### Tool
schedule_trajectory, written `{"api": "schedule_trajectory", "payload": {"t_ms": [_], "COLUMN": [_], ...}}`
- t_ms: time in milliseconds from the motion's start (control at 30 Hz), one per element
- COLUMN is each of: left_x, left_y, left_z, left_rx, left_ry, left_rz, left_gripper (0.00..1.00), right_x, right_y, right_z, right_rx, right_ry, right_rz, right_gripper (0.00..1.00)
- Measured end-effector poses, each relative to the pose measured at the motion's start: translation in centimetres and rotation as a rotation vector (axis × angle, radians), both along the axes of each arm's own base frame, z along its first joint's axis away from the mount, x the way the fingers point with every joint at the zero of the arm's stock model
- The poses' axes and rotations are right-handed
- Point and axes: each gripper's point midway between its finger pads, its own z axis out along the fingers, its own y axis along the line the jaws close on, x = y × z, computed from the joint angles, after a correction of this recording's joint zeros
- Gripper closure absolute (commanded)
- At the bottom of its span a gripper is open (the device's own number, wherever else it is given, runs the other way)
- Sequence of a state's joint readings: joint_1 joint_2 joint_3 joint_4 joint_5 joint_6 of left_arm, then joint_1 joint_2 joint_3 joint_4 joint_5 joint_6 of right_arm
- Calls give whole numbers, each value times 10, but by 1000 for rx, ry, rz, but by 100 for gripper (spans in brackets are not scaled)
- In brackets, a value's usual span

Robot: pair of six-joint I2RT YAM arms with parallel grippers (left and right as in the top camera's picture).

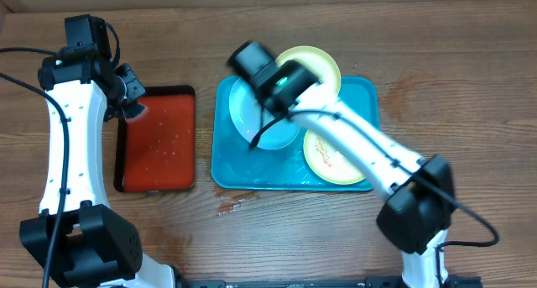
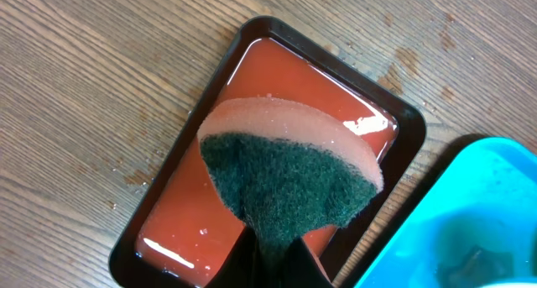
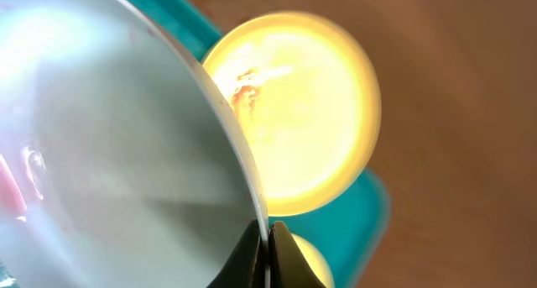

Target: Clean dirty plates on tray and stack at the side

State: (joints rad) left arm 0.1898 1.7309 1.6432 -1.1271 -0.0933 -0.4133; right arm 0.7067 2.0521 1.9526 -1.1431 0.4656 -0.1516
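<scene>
The turquoise tray [image 1: 365, 99] holds two plates. My right gripper [image 1: 289, 112] is shut on the rim of the pale blue-white plate [image 1: 247, 112], which fills the left of the right wrist view [image 3: 109, 154] and is tilted up. One yellow-green plate [image 1: 323, 63] leans on the tray's far rim, with an orange smear in the right wrist view [image 3: 294, 112]. The other yellow-green plate [image 1: 323, 158] lies at the tray's front right. My left gripper [image 2: 273, 259] is shut on a green-and-pink sponge [image 2: 285, 175], held above the red tray [image 2: 185, 204].
The red tray with black rim [image 1: 159, 137] stands left of the turquoise tray and holds shiny liquid. A wet patch [image 1: 231, 206] lies on the wooden table in front of the turquoise tray.
</scene>
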Motion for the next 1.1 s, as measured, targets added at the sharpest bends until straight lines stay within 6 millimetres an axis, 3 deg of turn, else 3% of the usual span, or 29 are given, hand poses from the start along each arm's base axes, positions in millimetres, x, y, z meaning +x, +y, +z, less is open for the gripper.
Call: {"api": "schedule_trajectory", "payload": {"t_ms": [133,233,300,400,633,800,967,1100], "left_x": [0,0,0,0,1,1,1,1], "left_y": [0,-1,-1,-1,-1,-1,-1,-1], "left_z": [0,0,0,0,0,0,0,0], "left_rx": [-1,-4,-7,-8,-7,-7,-7,-7], "left_ry": [1,-1,-1,-1,-3,-3,-4,-6], "left_rz": [1,1,0,0,0,0,0,0], "left_gripper": [96,96,96,96,96,96,96,96], "right_x": [16,31,43,49,54,42,24,18], "right_y": [-34,-84,-129,-184,-293,-373,-428,-439], "right_z": [-12,-12,-10,-17,-50,-79,-109,-123], "right_rx": [314,511,611,693,816,810,801,796], "right_ry": [217,316,332,342,275,207,168,156], "right_rz": [-76,-188,-285,-412,-703,-940,-1098,-1136], "right_gripper": [96,96,96,96,96,96,96,96]}}
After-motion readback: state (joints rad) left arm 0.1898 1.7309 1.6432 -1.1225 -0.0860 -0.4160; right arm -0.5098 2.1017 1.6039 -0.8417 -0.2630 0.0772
